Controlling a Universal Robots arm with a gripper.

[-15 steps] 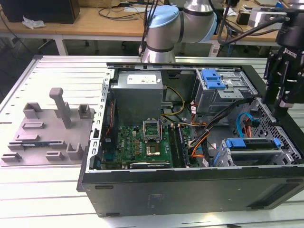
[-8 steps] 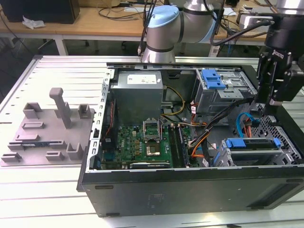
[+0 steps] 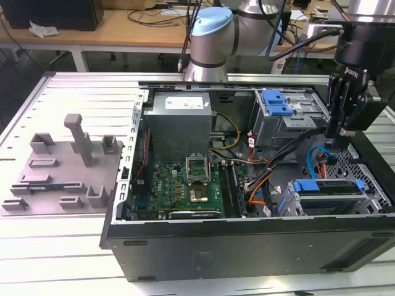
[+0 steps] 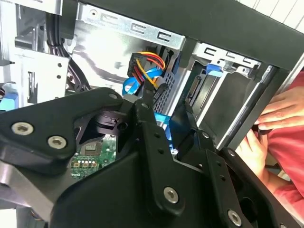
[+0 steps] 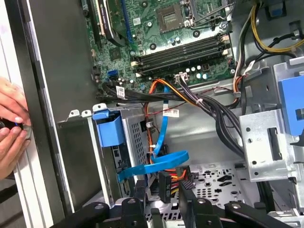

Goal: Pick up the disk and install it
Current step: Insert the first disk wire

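In the first wrist view the gripper [image 5: 163, 191] is closest, its two fingers [image 5: 138, 191] spread apart and pinching nothing. Just past them, a black plug [image 5: 166, 181] with bright wires and a blue flat cable [image 5: 156, 166] lie in the way. Beside those, the disk [image 5: 110, 130] sits in the metal cage [image 5: 78, 152] by the computer case [image 5: 57, 57] edge, near a person's hands [image 5: 10, 123]. Farther off is the green board [image 5: 147, 33].

Robotics lab: slotted aluminium table [image 3: 80, 86], cable-strewn wooden benches [image 3: 123, 28], opened computer tower [image 3: 247, 246].
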